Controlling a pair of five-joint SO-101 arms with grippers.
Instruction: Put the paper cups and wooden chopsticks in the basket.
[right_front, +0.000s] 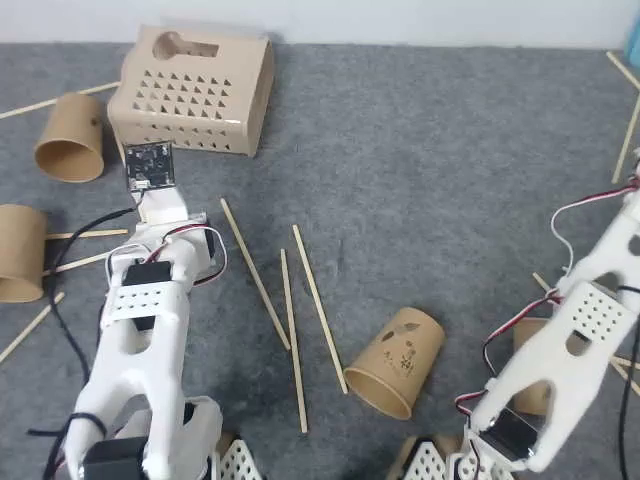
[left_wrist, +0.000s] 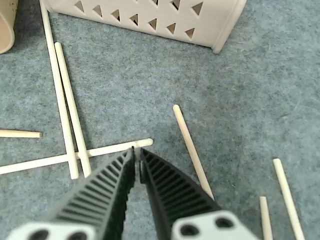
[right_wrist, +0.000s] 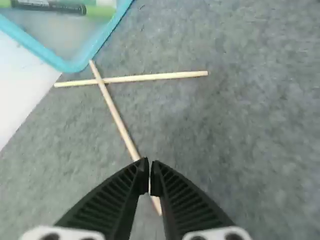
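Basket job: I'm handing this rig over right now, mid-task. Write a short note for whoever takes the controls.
Left gripper: shut, empty, tips just over a chopstick on the carpet near the basket.
Right gripper: shut, above another chopstick that crosses a second one beside a blue-rimmed tray.
Three paper cups lie on their sides: two at the left edge, one in the middle. A fourth cup is partly hidden behind the right arm.
Three chopsticks lie mid-table, with more scattered at both sides.
Done: nothing seen placed.
Left: every cup and chopstick.
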